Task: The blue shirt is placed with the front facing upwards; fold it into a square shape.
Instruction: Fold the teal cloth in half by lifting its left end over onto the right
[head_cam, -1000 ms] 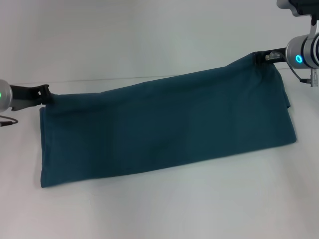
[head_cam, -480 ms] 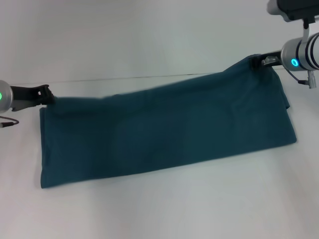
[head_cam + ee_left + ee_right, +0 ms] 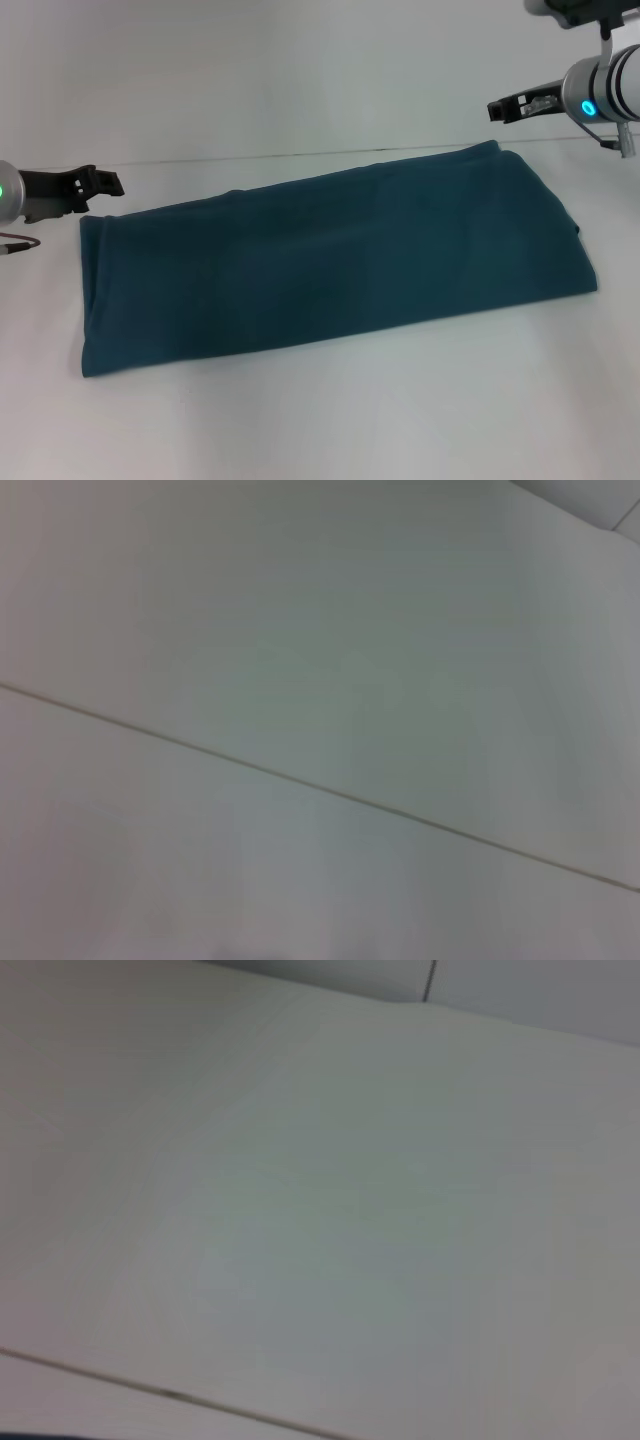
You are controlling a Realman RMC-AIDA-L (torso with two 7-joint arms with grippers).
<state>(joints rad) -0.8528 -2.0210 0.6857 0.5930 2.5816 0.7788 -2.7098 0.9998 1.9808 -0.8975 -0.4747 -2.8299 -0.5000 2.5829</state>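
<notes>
blue shirt (image 3: 330, 260): no print visible, collar hidden inside fold | both arms cut off by side edges | wrist views: only blank white surface

A plain white bench (image 3: 330, 420) fills the lower frame, continuing beyond a thin seam.

The left gripper (image 3: 108, 184) is matte black, its slim black fingers (image 3: 112, 186) set on a blocky black body that joins a silver-grey cylindrical wrist with a glowing green light at its rim; a thin dark cable trails below that wrist. The right gripper (image 3: 494, 109) is black as well, with some silvery metal parts along its body, and joins a silver cylindrical wrist (image 3: 610, 95) ringed with dark bands and bearing a cyan ring light. A thin cable loops under that wrist, and a rounded silver-grey arm segment with a dark underside sits above it.
</notes>
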